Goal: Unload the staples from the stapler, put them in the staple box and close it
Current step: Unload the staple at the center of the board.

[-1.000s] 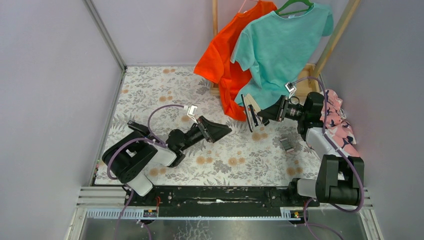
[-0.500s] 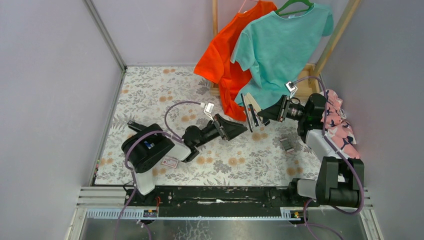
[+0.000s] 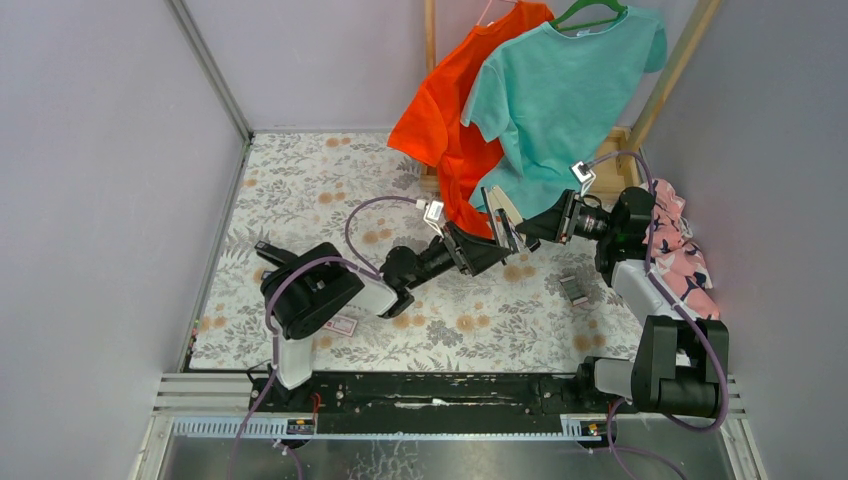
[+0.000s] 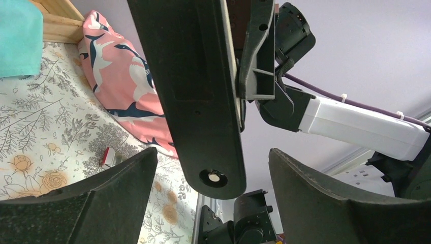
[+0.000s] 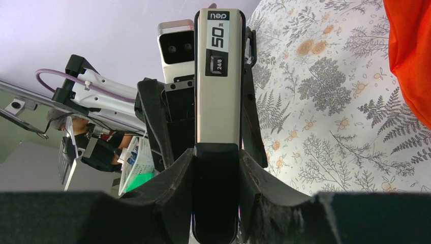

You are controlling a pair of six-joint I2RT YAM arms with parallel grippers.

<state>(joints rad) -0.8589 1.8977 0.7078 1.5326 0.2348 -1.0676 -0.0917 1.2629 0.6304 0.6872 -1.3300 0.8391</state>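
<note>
The right gripper (image 3: 531,228) pinches the small black stapler with a silver-grey metal top (image 3: 503,226), holding it up in the air over the far right part of the flowery table (image 3: 300,180). The left gripper (image 4: 211,163) is spread wide around the stapler's end, not touching it. I see no staples out yet, so taking them out looks left to do.

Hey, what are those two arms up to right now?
Right gripper shut on stapler, held off the table. Left gripper open, jaws flanking stapler's end. Nothing blocking.
</note>
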